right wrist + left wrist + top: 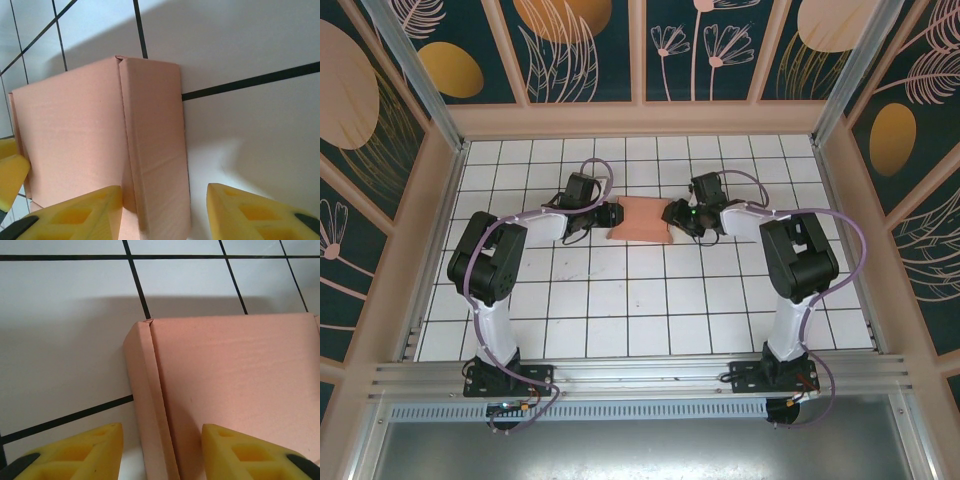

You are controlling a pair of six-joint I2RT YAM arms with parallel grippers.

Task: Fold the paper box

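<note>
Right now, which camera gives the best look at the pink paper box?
The top external view: it takes in the whole paper box lying on the tiled table. The left wrist view is a close-up of one end wall and part of the top; the right wrist view shows the opposite end.

the paper box [642, 219] is plain salmon pink. the table [620, 300] is white tile with a black grid. the fingers [90, 452] are yellow. the arms [492, 328] are white and black, with purple cables [866, 250]. the walls [470, 25] are dark teal with gold discs and pale pink plant outlines.
</note>
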